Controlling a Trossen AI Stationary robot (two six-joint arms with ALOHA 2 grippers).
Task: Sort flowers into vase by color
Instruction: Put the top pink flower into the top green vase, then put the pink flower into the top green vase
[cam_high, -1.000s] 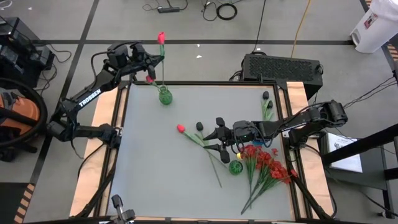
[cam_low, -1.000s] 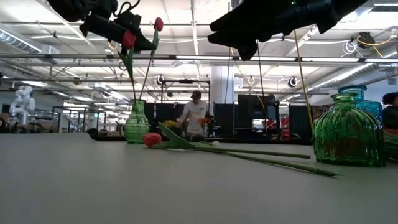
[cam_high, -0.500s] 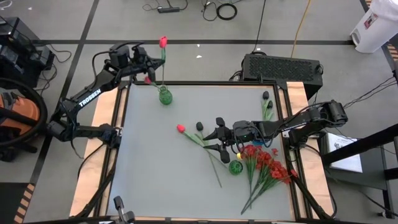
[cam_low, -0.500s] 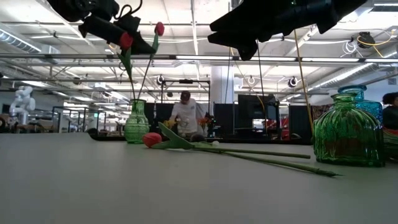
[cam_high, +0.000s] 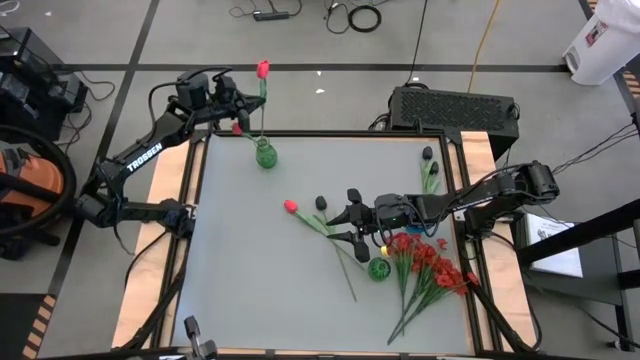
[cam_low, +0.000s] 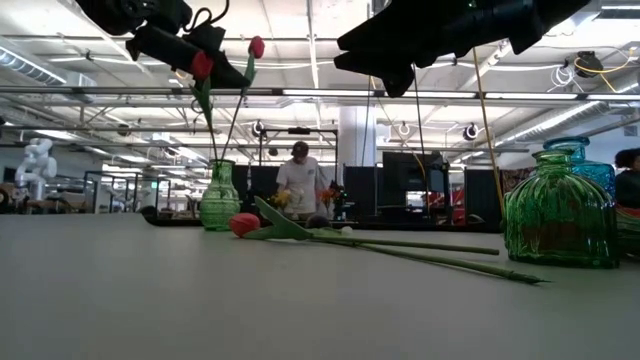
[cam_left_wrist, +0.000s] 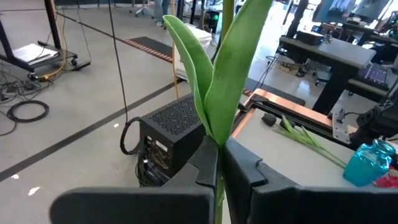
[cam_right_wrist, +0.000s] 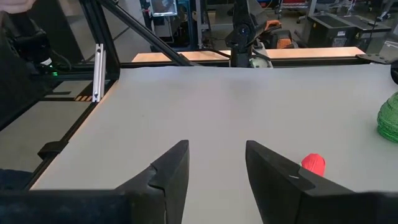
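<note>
Left claw (cam_high: 238, 103) pinching a light, whippy red tulip (cam_high: 239, 128) at mid-stem over the green vase (cam_high: 265, 154); right claw (cam_high: 352, 217) open above the tabletop (cam_high: 250, 260).

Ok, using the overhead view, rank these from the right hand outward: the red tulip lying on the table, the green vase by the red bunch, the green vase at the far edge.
From the right hand:
1. Red tulip lying on the table, just beside it.
2. Green vase by the red bunch; close to first.
3. Green vase at the far edge, plainly farthest.
</note>
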